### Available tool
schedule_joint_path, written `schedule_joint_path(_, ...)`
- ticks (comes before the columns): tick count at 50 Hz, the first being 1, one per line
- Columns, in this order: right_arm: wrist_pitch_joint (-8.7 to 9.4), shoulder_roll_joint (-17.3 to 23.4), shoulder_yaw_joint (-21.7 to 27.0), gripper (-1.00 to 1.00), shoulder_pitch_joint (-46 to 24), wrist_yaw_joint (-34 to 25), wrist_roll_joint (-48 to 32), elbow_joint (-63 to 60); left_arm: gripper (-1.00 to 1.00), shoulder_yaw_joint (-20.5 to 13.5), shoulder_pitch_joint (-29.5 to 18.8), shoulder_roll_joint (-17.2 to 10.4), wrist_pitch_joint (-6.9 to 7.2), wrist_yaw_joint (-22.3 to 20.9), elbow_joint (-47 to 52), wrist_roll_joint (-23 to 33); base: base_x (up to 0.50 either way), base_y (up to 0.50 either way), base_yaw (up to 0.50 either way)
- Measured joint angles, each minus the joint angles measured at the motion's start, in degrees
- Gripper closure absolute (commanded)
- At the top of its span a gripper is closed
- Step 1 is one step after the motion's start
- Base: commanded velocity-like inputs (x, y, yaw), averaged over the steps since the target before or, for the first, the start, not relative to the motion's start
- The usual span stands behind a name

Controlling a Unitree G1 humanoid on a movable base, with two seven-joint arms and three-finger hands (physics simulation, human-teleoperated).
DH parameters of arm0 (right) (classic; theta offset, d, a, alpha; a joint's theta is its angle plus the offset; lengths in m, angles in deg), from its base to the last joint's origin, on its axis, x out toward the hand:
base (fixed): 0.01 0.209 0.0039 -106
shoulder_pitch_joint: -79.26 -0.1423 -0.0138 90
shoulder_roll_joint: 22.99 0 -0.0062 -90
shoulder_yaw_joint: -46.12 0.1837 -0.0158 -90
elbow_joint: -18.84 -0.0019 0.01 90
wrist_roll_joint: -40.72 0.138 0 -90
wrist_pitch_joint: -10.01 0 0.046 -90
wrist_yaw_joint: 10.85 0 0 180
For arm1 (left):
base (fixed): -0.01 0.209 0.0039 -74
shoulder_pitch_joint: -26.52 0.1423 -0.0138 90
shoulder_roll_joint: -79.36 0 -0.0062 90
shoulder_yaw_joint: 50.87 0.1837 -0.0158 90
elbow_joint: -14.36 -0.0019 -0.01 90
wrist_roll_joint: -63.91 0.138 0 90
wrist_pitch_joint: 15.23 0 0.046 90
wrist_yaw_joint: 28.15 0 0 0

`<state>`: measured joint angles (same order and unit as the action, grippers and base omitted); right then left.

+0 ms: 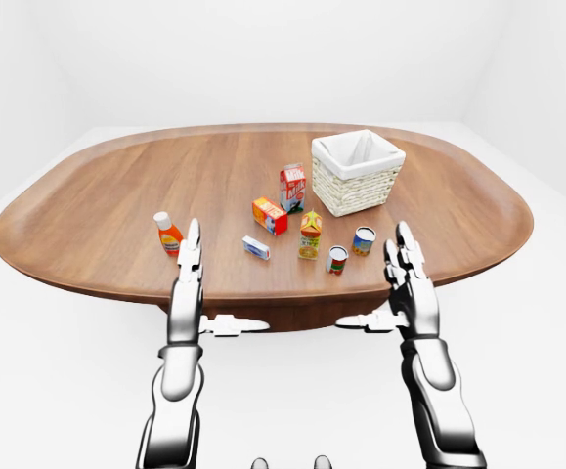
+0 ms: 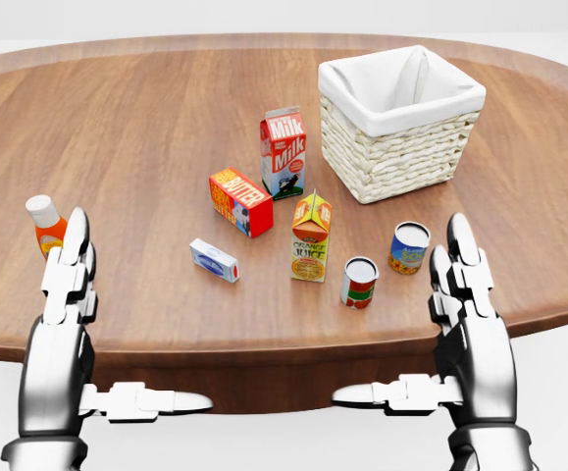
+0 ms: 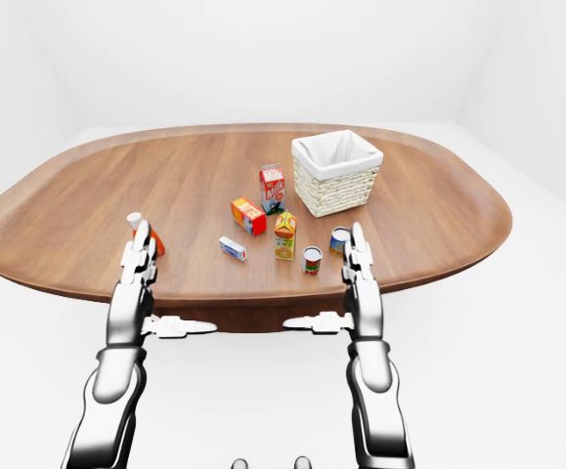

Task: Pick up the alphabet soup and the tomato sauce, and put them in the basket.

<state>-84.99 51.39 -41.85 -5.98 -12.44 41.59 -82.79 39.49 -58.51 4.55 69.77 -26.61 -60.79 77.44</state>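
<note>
Below the table edge (image 2: 264,343), left hand (image 2: 63,294), right hand (image 2: 470,304), fingers extended, thumbs inward

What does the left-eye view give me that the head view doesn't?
Only the left-eye view shows the whole oval table, the white floor and walls around it, and both forearms. Only the head view shows labels legibly, such as the milk carton. Both show the basket, the two cans, and the open left hand and right hand, holding nothing.

I see basket (image 2: 401,123) top right on table (image 2: 136,128) in head view. Soup can (image 2: 408,247) sits just right of sauce can (image 2: 359,283), w/ juice carton (image 2: 310,237) left.
</note>
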Motion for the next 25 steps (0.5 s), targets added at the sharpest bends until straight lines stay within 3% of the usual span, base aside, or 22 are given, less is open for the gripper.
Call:
schedule_joint_path(10, 0.0, -0.1, 0.2, -1.0, 0.3, 0.2, 0.5, -1.2, -1.0, 0.0, 0.3, 0.0, 0.0, 0.3, 1.0, 1.1, 0.0, 0.0, 0.0)
schedule_joint_path(25, 0.0, -0.1, 0.3, -1.0, 0.5, 0.4, 0.9, -1.7, -1.0, 0.1, 0.4, 0.1, 0.0, 0.4, 1.8, 1.6, 0.25, 0.0, 0.0)
